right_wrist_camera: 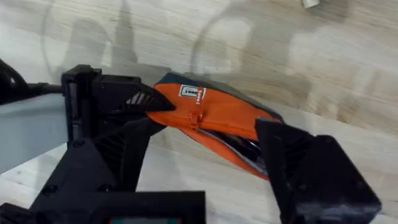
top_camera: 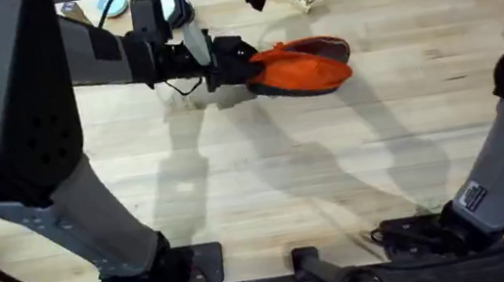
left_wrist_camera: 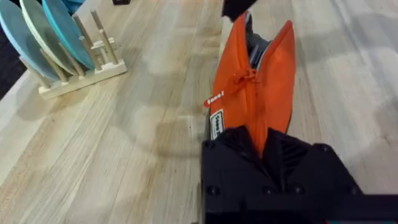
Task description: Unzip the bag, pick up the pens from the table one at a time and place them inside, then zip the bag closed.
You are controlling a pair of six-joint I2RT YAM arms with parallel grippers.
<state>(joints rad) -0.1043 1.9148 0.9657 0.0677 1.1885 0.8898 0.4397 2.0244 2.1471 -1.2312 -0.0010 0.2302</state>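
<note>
A: The bag first — where is it, and what has hold of it?

B: Your left gripper is clamped on one end of the bag, its black fingers closed over the orange fabric. In the right wrist view your right gripper hangs just above the bag with its fingers spread wide, gripping nothing. The bag is held up off the table toward the far side, near the middle.

A: How far along are you?

B: The zipper is partly open: the pull sits midway along the top, and the mouth gapes beyond it toward the far end. Something dark and glossy shows inside the opening, which I judge to be a pen, though I can't tell whether both are in. No pen lies on the bare wood around the bag. So I'd say loading is done or nearly so, and closing the zipper is what's left.

A: Any writing?

B: A small white label on the bag's side and an orange tag on the pull both carry print, too small to read.
</note>
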